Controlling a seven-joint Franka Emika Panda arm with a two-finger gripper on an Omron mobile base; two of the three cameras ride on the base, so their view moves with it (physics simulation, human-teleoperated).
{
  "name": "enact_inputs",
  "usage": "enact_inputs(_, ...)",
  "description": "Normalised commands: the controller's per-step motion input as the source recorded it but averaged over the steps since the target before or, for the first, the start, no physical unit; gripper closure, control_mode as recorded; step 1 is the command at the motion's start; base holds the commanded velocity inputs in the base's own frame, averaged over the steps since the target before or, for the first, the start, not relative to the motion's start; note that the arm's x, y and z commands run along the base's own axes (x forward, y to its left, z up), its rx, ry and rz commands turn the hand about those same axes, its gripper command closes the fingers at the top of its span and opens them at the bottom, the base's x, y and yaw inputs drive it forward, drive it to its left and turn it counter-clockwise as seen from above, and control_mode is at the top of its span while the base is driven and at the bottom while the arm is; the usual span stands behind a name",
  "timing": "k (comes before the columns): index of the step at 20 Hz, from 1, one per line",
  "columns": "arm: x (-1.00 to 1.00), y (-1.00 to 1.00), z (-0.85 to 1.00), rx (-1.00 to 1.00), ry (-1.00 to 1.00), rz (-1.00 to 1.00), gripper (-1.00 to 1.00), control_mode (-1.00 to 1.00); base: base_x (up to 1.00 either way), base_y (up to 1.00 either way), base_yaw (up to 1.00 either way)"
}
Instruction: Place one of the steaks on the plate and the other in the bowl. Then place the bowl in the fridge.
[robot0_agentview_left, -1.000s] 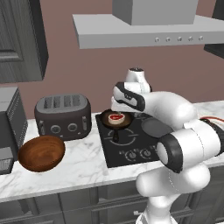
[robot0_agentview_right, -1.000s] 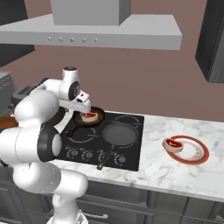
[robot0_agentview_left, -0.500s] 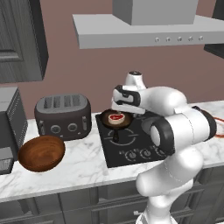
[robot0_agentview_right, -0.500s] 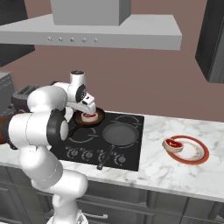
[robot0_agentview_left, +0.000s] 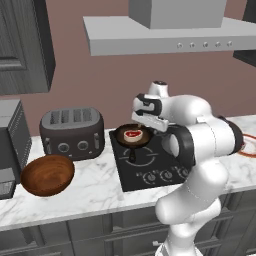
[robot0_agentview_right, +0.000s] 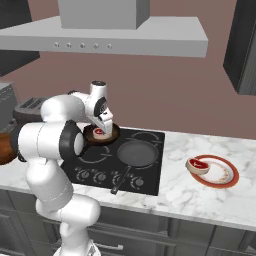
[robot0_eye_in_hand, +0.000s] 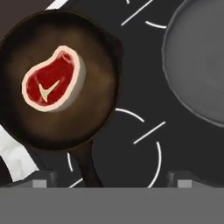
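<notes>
A: Hand view is looking straight down on the stove (robot0_eye_in_hand: 131, 87): one steak (robot0_eye_in_hand: 52, 81) is lying flat in the small dark frying pan (robot0_eye_in_hand: 59, 81), off to the left of where the claw (robot0_eye_in_hand: 111, 179) is pointing. A larger grey pan (robot0_eye_in_hand: 197, 61) is sitting to the right.

B: And the claw itself?

A: Its two tips are standing wide apart at the bottom of that view, gripping nothing. In the left base view the gripper (robot0_agentview_left: 150, 122) is hanging just above the right side of the pan (robot0_agentview_left: 132, 136), not touching the meat (robot0_agentview_left: 132, 133).

B: Where is everything else sitting?

A: The other steak (robot0_agentview_right: 198, 165) is already lying on the plate (robot0_agentview_right: 225, 175), on the counter (robot0_agentview_right: 200, 195) far right of the stove. The wooden bowl (robot0_agentview_left: 47, 175) is waiting on the left, in front of the toaster (robot0_agentview_left: 72, 131). I cannot see the fridge.

B: So what is worrying you?

A: The claw is hanging off centre. If it is going straight down, a tip could be landing on the pan's rim or handle (robot0_eye_in_hand: 87, 168) and missing the meat altogether. The steak is also thin and flat, so the tips may be sliding over it or pinching only the fat edge, and it could be dropping on the way to the bowl, which is well apart past the toaster.
</notes>
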Motion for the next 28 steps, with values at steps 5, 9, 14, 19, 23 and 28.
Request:
enact_inputs(5, 0.34, 0.0, -0.19, 0.07, 0.16, -0.36, -1.0, -1.0, 0.0, 0.0, 0.0)
enact_inputs(9, 0.72, 0.06, -0.06, 0.01, 0.2, -0.13, -1.0, -1.0, 0.0, 0.0, 0.0)
enact_inputs(14, 0.74, 0.0, -0.21, 0.0, 0.1, -0.02, -1.0, -1.0, 0.0, 0.0, 0.0)
enact_inputs(19, 0.62, 0.0, -0.39, 0.0, 0.03, -0.04, -1.0, -1.0, 0.0, 0.0, 0.0)
enact_inputs(23, 0.43, 0.06, -0.47, 0.0, 0.0, -0.07, -1.0, -1.0, 0.0, 0.0, 0.0)
enact_inputs(28, 0.27, 0.07, -0.44, 0.0, 0.0, -0.09, -1.0, -1.0, 0.0, 0.0, 0.0)
